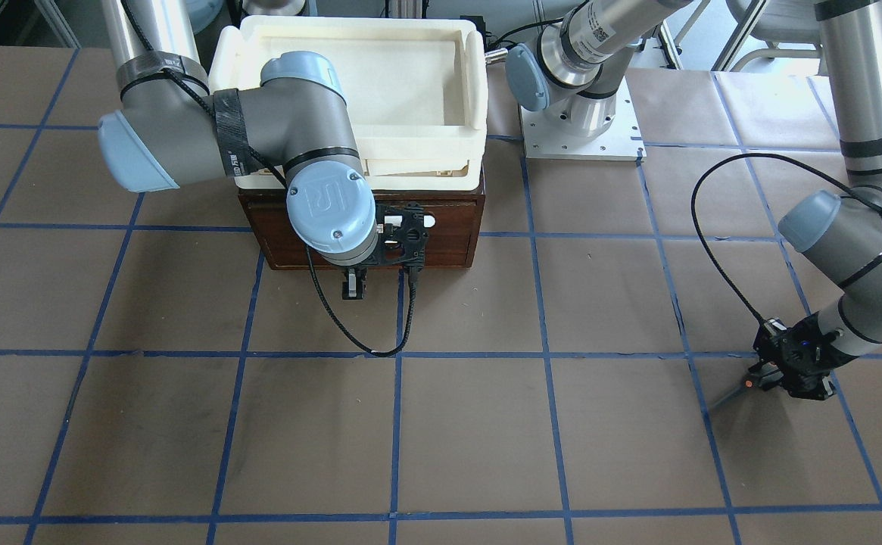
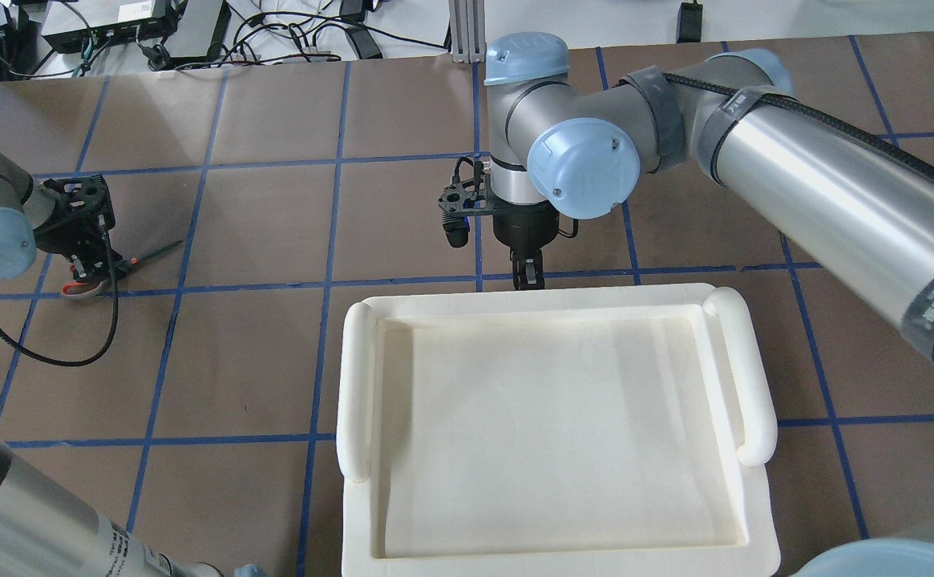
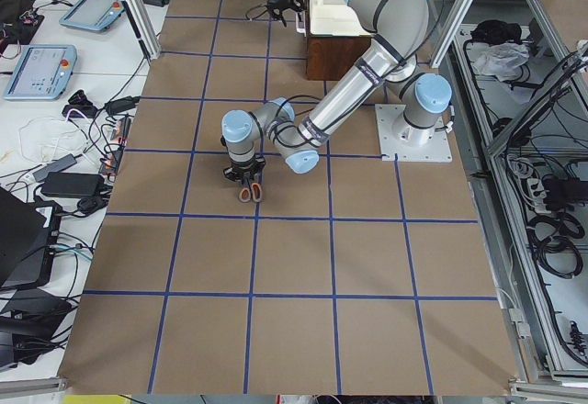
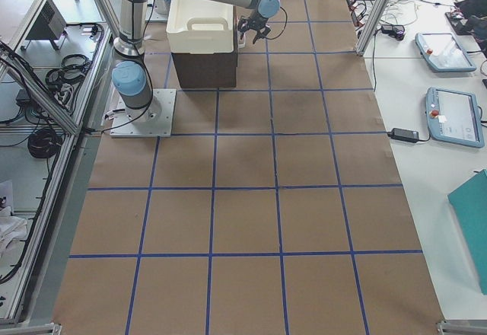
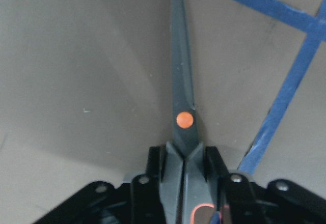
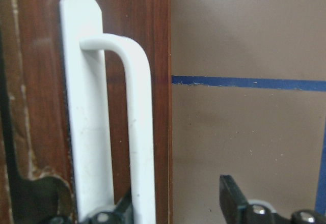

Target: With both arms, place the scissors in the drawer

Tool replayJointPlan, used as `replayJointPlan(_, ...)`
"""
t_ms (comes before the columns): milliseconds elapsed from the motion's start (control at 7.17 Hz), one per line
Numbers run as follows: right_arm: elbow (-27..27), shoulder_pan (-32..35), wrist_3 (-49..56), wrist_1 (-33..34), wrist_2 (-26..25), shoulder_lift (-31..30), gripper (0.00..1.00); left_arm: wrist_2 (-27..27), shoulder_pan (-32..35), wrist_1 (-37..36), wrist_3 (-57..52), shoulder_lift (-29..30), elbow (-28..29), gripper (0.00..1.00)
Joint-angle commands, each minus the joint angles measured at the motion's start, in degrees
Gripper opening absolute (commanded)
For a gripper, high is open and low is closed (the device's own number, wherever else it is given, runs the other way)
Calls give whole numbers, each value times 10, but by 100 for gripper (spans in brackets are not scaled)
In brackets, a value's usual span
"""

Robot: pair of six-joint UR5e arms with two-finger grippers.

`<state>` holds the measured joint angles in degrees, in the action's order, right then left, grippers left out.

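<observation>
The scissors (image 5: 182,81) are at the lower right of the front-facing view, far from the drawer (image 1: 448,242), which sits shut at upper centre with its dark brown front facing the camera. The left claw (image 5: 183,158) is closed on the scissors: in the left wrist view its two black fingers (image 5: 153,165) press the grey shanks just below the orange pivot dot, and the closed blades run straight up the frame, over the brown counter (image 1: 486,424) and beside a blue tape line (image 5: 285,91). Whether the blades rest on the counter or hang just above it cannot be told. The right claw (image 1: 353,290) is directly in front of the drawer, just below the middle of its front. In the right wrist view its jaws are apart with the white bar handle (image 6: 140,107) between them, unclamped. A cream tray (image 1: 350,144) sits on top of the drawer unit.
</observation>
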<state>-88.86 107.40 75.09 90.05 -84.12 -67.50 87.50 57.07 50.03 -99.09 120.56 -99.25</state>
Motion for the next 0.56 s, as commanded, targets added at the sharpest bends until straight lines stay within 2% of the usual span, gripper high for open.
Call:
replayJointPlan(0,6,0,1,1,-15,0,37,-2,1,2,-1,-1,6,12)
replayJointPlan(419,55,-2,1,1,-15,23,36,-1,9,9,-1,-26,8,3)
